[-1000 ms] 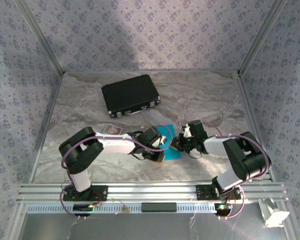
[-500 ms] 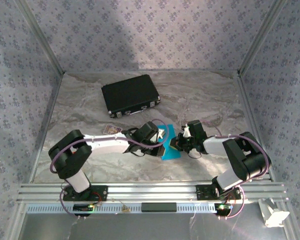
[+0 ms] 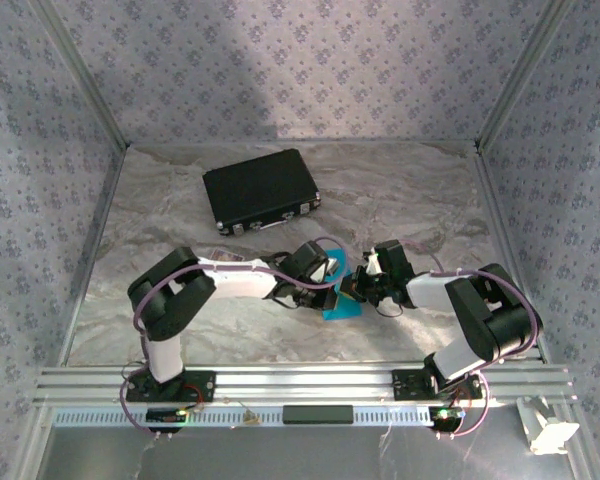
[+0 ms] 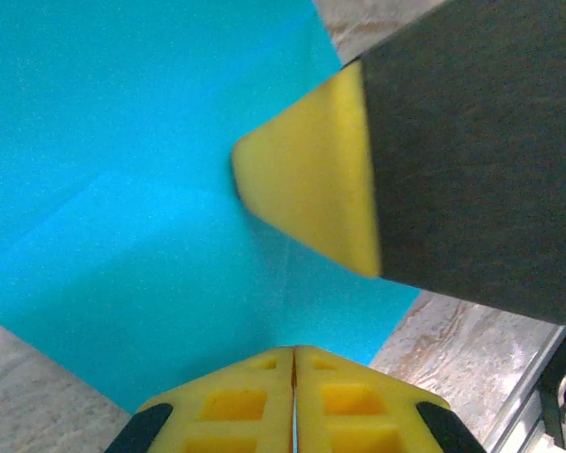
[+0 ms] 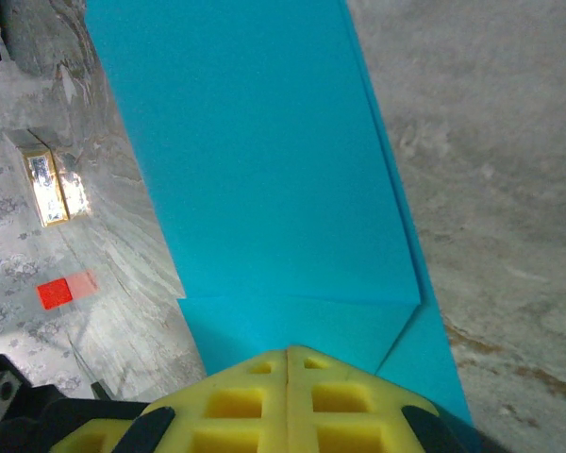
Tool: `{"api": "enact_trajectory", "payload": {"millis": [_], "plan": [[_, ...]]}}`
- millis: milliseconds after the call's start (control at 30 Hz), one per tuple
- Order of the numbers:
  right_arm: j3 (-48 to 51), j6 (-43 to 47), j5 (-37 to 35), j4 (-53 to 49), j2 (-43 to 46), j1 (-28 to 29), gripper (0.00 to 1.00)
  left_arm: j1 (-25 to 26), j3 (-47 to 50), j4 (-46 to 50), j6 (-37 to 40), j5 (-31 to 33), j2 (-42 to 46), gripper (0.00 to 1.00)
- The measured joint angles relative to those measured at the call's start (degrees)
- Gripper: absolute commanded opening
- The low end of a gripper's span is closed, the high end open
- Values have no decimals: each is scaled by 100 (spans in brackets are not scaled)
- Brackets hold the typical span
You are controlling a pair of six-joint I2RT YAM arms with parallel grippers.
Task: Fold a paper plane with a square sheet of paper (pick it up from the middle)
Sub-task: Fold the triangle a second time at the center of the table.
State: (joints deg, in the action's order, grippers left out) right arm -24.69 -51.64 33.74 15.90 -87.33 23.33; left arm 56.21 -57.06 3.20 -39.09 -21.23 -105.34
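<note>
Two closed-tight tools meet on the part-folded cyan sheet, flat on the desk at 5 o'clock from the black case: left tool at its 9, right tool at 3, prob. pinning it to crease, not gripping.

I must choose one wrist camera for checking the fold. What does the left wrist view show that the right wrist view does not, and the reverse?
Left wrist view, not the right: the right gripper seen from outside, its yellow tip at the paper, and a metal rail in the corner.
Right wrist view, not the left: a card and a red patch by the patterned wall, away from the paper.
Both: the cyan paper, the marbled table, and the arm's own shut gripper at the bottom edge, as with the left gripper.
</note>
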Motion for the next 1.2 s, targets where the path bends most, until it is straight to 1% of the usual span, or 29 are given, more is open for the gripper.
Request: {"api": "enact_trajectory", "payload": {"millis": [233, 400, 500, 633, 800, 967, 1200], "plan": [[0, 0, 2, -4, 0, -7, 0, 2, 186, -20, 109, -35, -4, 8], [0, 0, 2, -4, 2, -11, 0, 44, 592, -173, 264, -39, 304, 8], [0, 0, 2, -4, 2, -11, 0, 136, 833, -70, 297, -35, 549, 8], [0, 0, 4, -4, 2, -11, 0, 203, 855, 90, 304, 9, 800, 9], [0, 0, 0, -4, 7, -9, 0, 197, 654, 90, 299, 24, 984, 10], [0, -2, 0, -4, 7, -9, 0, 111, 501, -111, 227, -114, 940, 9], [0, -2, -48, -7, 22, -9, 0, 79, 260, -350, 118, -264, 367, 9]]}}
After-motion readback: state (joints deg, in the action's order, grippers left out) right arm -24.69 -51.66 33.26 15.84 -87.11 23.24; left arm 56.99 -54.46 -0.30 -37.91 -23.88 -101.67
